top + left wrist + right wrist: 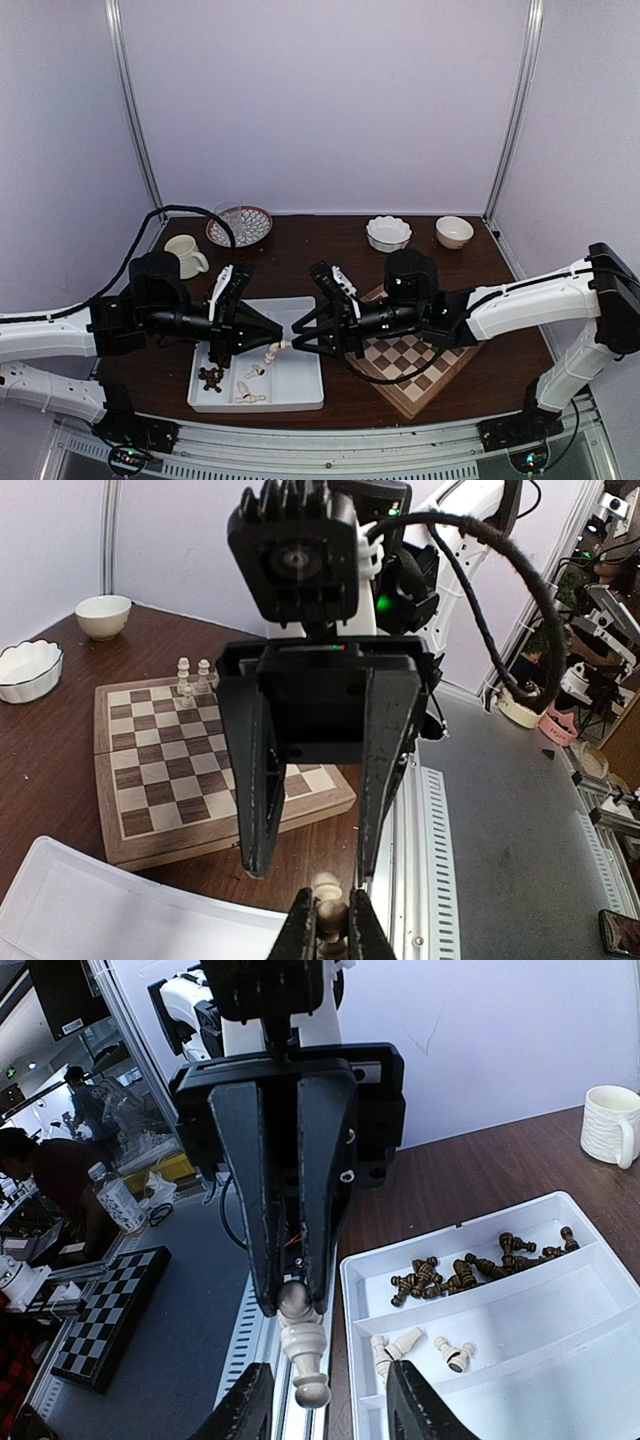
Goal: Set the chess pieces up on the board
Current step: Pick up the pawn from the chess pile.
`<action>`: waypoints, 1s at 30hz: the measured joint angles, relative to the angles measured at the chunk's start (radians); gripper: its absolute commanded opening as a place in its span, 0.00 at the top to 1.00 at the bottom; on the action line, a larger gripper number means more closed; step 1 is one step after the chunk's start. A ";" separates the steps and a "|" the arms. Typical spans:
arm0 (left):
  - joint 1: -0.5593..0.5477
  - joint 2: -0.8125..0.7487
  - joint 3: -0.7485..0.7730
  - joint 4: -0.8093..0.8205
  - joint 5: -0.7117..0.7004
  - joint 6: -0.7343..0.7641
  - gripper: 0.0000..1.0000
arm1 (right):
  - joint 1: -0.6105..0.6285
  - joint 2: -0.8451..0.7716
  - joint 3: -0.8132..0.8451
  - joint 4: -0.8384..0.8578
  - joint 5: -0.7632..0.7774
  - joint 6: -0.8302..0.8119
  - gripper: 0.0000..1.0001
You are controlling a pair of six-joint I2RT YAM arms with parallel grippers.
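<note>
Piece (303, 1345), a cream one, hangs above the tray (560, 1360), well off the board (160, 780). My left claw (293, 1295) is clamped on its base. Its long axis runs straight from that claw toward my right claw (328, 1405), head leading. The right jaws stand partly apart, one on each side of the head, with a gap showing on both sides, so they grip nothing. I judge the handover turns on the right claw pinching the stem squarely.
</note>
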 measured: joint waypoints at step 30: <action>0.000 -0.031 -0.026 0.027 -0.008 -0.011 0.99 | 0.024 0.037 0.005 0.003 -0.041 0.000 0.73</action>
